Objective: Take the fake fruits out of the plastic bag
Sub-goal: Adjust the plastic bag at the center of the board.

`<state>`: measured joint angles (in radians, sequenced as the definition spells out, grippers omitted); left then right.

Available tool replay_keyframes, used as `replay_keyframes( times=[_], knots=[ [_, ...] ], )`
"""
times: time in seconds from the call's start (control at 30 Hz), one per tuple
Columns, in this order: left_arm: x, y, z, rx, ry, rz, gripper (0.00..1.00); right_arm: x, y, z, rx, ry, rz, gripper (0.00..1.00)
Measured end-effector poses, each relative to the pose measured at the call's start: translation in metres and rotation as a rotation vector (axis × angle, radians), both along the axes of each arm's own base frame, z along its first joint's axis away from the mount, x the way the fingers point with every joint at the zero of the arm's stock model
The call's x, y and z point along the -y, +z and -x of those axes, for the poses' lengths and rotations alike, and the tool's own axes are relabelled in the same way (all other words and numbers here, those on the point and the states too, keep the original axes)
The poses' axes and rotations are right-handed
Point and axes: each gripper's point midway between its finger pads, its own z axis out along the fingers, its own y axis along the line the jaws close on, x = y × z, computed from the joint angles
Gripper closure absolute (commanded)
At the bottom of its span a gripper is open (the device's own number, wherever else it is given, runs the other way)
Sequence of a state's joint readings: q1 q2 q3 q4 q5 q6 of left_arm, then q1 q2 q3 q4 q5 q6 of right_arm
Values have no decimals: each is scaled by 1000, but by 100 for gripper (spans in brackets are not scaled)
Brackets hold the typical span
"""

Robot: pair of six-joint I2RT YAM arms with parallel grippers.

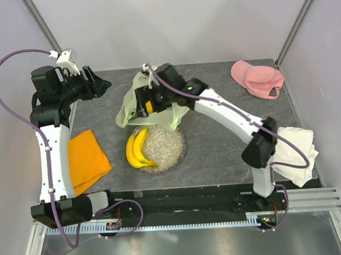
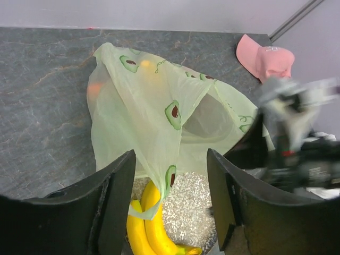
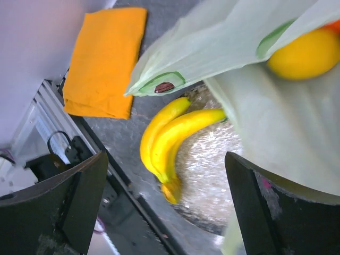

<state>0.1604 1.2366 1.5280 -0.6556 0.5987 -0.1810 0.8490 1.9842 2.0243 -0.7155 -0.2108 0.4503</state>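
One bunch of glossy yellow bananas (image 1: 137, 150) lay curved on a round, gritty, speckled plate (image 1: 172, 143) near the middle of the dark marbled bench (image 1: 215, 105). At the plate's 12 o'clock sat the plastic bag (image 1: 132, 101), a thin, crinkled, pale green translucent film printed with avocado halves, its lower edge hanging over the plate's far rim. Inside it, a smooth round yellow fruit (image 3: 311, 53) showed at the bag's opening, and a faint orange blur (image 2: 94, 87) glowed through the film.

A soft folded orange cloth (image 1: 87, 157) lay at the plate's 9 o'clock, a rumpled white cloth (image 1: 297, 149) at 3 o'clock, and a pink cap (image 1: 256, 78) in the bench's 2 o'clock corner.

The left fingers (image 2: 114, 196), broad and black, stood wide apart at the bag's 9 o'clock, gripping nothing and clear of the film. The right fingers (image 3: 69, 202) were also spread wide at the bag; film lay behind one of them, though actual contact could not be judged.
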Motion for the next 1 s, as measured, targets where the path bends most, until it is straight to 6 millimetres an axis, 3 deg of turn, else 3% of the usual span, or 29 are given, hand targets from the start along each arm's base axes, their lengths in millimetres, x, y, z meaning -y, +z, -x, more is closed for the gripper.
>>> replay_keyframes(
  times=[0.07,0.17,0.27,0.43,0.57,0.73,0.83,0.87,0.93,0.97,1.0],
  knots=[
    [1,-3,4,8,-9,-10,22,18,33,-3,88,50,-32,5],
    [9,-22,21,6,-58,-51,18,42,71,-5,241,123,-42,12],
    [28,-48,45,8,-157,-114,18,50,76,-5,358,205,0,11],
    [43,-81,74,4,-262,-214,18,55,28,-13,416,312,148,20],
    [44,-100,70,-18,-292,-262,13,62,-15,-24,375,337,219,25],
    [51,-130,63,-61,-367,-295,8,66,-53,-57,337,289,261,25],
    [53,-152,59,-74,-371,-355,16,71,-74,-82,329,241,314,20],
    [54,-156,57,-75,-369,-374,29,72,-79,-89,334,225,336,20],
    [54,-166,47,-80,-349,-425,44,78,-85,-103,344,193,377,20],
    [54,-169,41,-82,-338,-443,67,82,-86,-112,357,172,397,20],
    [52,-172,33,-80,-321,-461,81,85,-86,-119,368,152,414,21]
  ],
)
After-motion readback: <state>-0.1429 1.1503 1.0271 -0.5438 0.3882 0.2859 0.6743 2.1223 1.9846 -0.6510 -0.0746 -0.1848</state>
